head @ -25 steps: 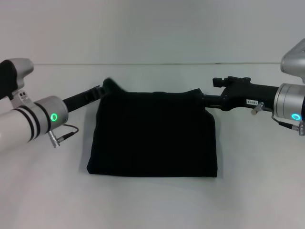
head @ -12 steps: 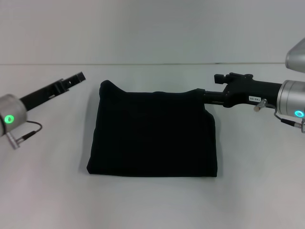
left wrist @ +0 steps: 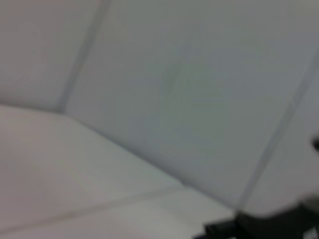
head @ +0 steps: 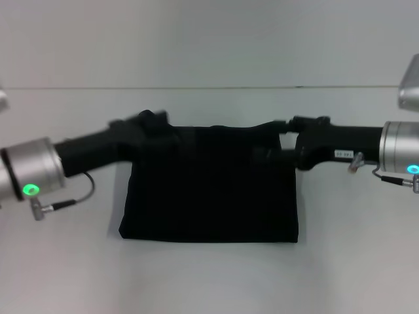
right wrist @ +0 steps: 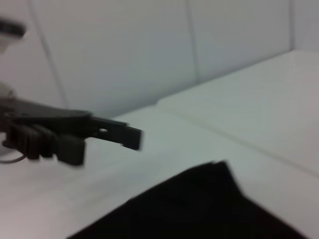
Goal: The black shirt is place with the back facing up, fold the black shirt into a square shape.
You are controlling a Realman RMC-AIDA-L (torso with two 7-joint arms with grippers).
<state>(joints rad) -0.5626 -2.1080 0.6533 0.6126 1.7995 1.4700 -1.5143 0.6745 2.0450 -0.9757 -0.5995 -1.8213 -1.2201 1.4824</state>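
Since the soft, limp, matte black shirt (head: 209,186) sags, you pinch its far corners; I hold it in neither grip, left gripper (head: 152,128) or right gripper (head: 272,154).

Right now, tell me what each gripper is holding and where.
Neither is holding anything. The left gripper and right gripper are raised above the black shirt, their black tips merging with the fabric.

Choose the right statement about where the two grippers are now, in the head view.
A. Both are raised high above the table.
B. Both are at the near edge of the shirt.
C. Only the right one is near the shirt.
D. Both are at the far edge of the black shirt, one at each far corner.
A: the left gripper and the right gripper are both raised high above the table.
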